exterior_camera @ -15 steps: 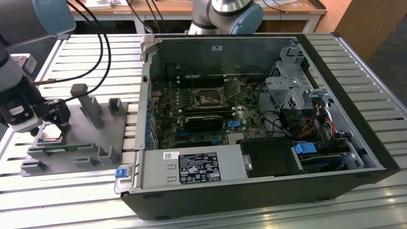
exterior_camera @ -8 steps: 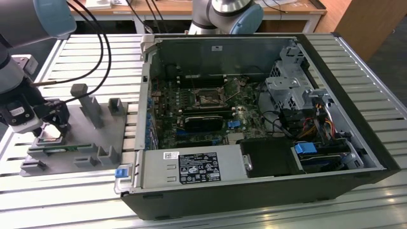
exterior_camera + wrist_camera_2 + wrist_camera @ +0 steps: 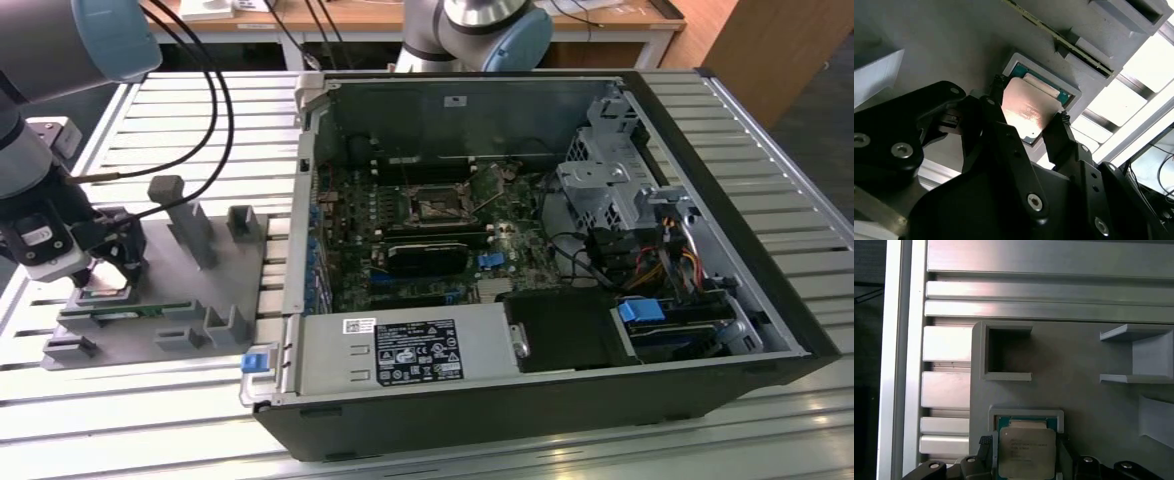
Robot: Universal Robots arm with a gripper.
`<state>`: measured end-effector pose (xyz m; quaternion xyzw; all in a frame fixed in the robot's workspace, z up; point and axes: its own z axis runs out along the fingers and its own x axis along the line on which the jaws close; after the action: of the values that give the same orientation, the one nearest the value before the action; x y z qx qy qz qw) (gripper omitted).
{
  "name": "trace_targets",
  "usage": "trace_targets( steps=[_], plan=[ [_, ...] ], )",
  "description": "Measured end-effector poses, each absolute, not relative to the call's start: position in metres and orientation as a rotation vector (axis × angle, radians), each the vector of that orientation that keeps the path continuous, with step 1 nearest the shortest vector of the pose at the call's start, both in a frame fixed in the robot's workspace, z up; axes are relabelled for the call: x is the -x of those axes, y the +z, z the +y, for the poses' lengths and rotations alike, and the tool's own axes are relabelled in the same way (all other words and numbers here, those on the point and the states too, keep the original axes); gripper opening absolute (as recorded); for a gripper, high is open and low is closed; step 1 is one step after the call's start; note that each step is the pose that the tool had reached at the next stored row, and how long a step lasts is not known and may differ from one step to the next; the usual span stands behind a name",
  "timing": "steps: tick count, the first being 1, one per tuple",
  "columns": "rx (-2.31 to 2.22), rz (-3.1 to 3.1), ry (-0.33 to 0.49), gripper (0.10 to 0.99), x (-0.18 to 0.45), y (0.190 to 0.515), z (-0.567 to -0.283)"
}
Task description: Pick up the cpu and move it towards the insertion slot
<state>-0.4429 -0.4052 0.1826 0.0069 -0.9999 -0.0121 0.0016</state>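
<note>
Two black fingers (image 3: 1066, 142) of the gripper (image 3: 1030, 104) are open around the cpu (image 3: 1026, 115), one on each opposite edge. The chip sits squarely between the jaws, not yet gripped. In both wrist views its silvery lid faces the cameras and in the second it catches a warm glare, with the pale rim showing along one edge.

Directly under the jaws is the square pocket (image 3: 1026, 414) of the grey fixture (image 3: 187, 290), and the chip's own teal board peeks out just beyond the lid's far edge. In the second wrist view the chip looks a touch offset from that pocket and slightly tilted. It is not yet raised off its seat.

In the exterior view the gripper hangs low over the fixture, and a narrow green memory stick (image 3: 127, 312) lies in its groove just beside the jaws. The fixture rests on a slatted aluminium table (image 3: 134, 410).

Well apart from the jaws, past the fixture and inside the open computer case (image 3: 747, 230), lies the insertion slot (image 3: 438, 205). It is a dark square socket in a silvery frame, ringed by green board. The cpu is between the jaws at the fixture, far from that socket.
</note>
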Motion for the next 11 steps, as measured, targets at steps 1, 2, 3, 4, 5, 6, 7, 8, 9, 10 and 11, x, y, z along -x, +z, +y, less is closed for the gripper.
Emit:
trace_targets(
  steps=[1,2,3,4,5,6,7,8,9,10,11],
  plan=[
    [-0.022,-3.138,-0.038,0.624,0.4429,0.1825,-0.4052],
    [-0.022,-3.138,-0.038,0.553,0.4429,0.1825,-0.4052],
    [-0.022,-3.138,-0.038,0.553,0.4429,0.1825,-0.4052],
    [-0.022,-3.138,-0.038,0.553,0.4429,0.1825,-0.4052],
    [-0.022,-3.138,-0.038,0.545,0.4429,0.1825,-0.4052],
    [-0.021,-3.138,-0.038,0.545,0.4429,0.1825,-0.4052],
    [-0.022,-3.138,-0.038,0.545,0.4429,0.1825,-0.4052],
    [-0.022,-3.138,-0.038,0.545,0.4429,0.1825,-0.4052],
    [-0.022,-3.138,-0.038,0.545,0.4429,0.1826,-0.4052],
    [-0.021,-3.138,-0.038,0.545,0.4429,0.1827,-0.4052],
    [-0.021,-3.138,-0.038,0.545,0.4429,0.1827,-0.4052]
  ],
)
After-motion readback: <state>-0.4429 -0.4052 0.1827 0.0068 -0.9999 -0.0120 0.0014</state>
